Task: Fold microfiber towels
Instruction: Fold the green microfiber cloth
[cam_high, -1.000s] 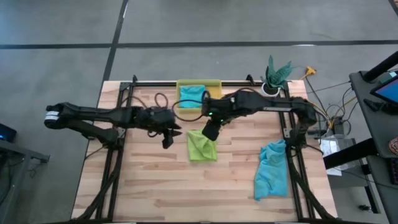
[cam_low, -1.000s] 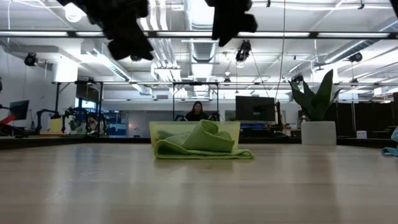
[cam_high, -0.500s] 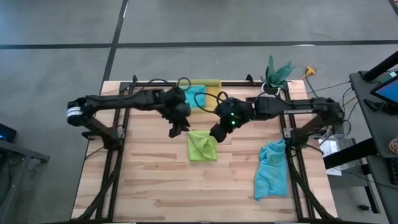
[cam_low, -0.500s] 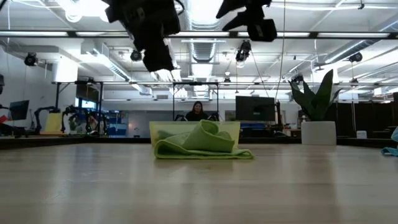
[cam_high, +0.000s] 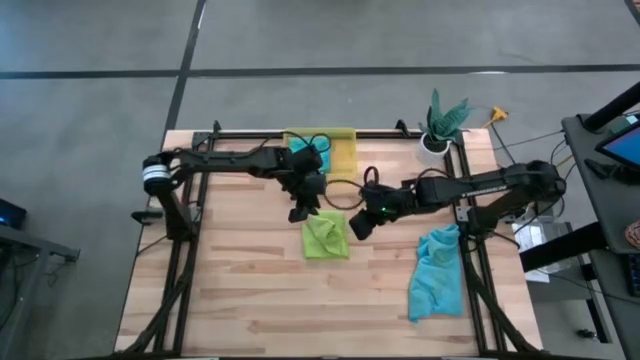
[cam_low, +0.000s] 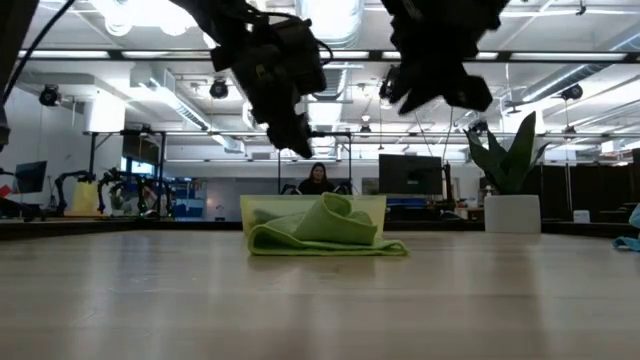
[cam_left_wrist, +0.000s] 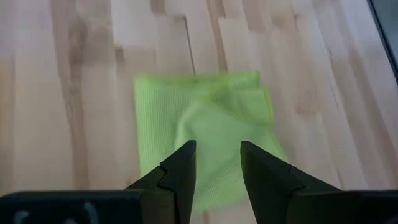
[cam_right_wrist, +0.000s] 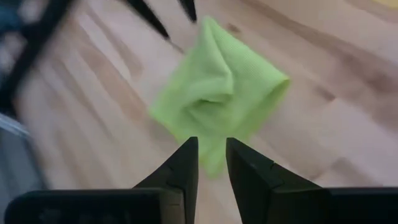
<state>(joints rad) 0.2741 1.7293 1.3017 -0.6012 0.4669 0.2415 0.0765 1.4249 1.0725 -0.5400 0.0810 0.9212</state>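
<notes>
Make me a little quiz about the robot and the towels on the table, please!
1. True or false: the lime green towel is spread out flat.
2. Where does the teal towel near the table's edge lie? A) on the right arm's side B) inside the yellow bin C) on top of the green towel
3. Fill in: both the left gripper and the right gripper hang above the ____ towel.

Key: 1. False, it lies bunched in folds. 2. A. 3. lime green; neither gripper holds anything, and each shows a gap between its fingers.
</notes>
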